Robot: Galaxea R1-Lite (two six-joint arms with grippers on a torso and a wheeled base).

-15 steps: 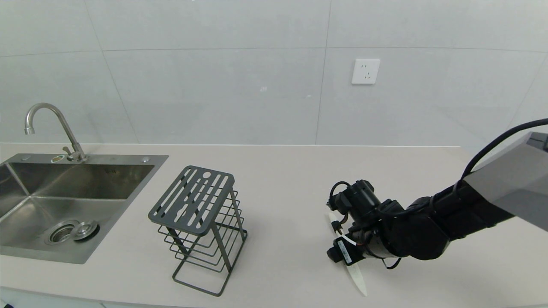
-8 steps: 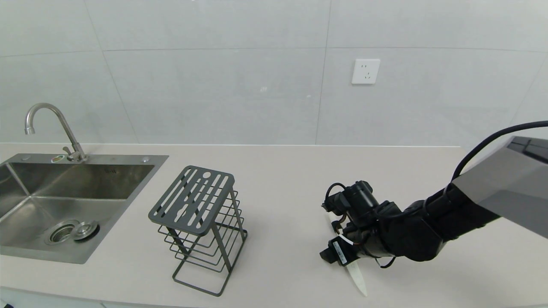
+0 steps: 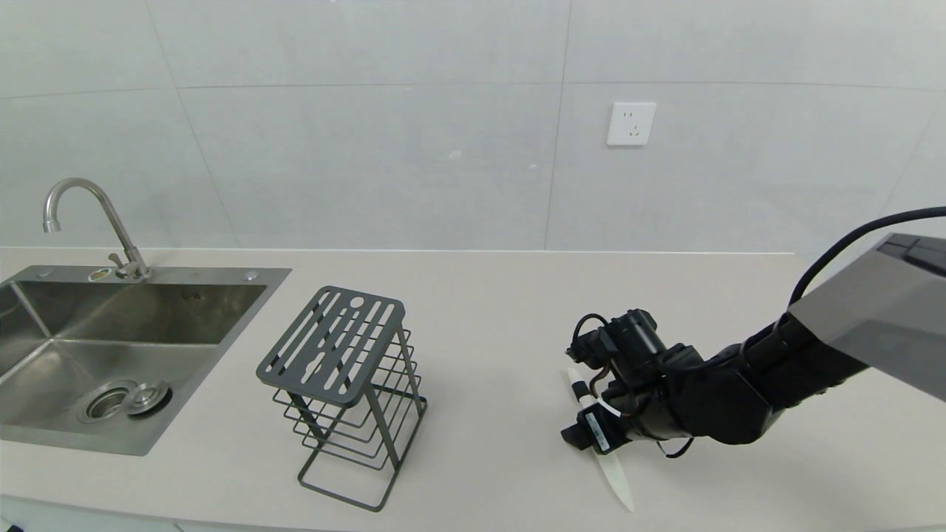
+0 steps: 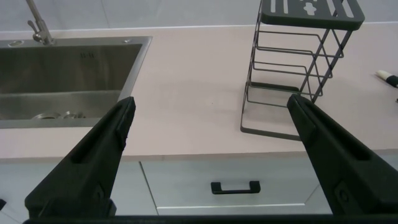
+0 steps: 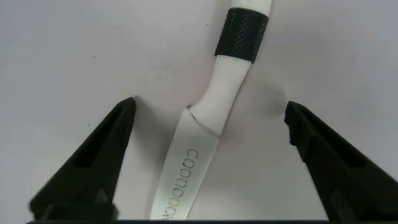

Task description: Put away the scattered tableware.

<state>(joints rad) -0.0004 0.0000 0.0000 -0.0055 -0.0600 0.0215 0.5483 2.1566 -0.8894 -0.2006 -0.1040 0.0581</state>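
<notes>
The robot's right hand [image 5: 210, 111] hangs low over a white knife [image 3: 612, 473] on the pale table [image 3: 480, 318], its two dark fingers [image 5: 93, 168] spread wide, one on either side of the spot where handle meets blade. Neither finger touches the knife in the right wrist view. The knife lies flat on the table, on the right of the head view. Its handle, ringed by a black textured band [image 5: 242, 34], points toward the tiled wall, and its blade tip points toward the table's front edge.

To the left of the knife, well apart from it, a dark wire rack [image 3: 332, 343] with a slotted top plate stands upright. Beyond the rack, a steel sink [image 3: 148, 275] is set into the table's left end, with a curved faucet [image 3: 81, 199] at its back rim. A white wall socket [image 3: 631, 123] sits on the tiles above the right arm.

The left hand [image 4: 211, 102] is held out in front of the table, fingers parted and holding nothing. It faces the rack, the sink and a drawer front with a black pull [image 4: 235, 186] below the table's edge.
</notes>
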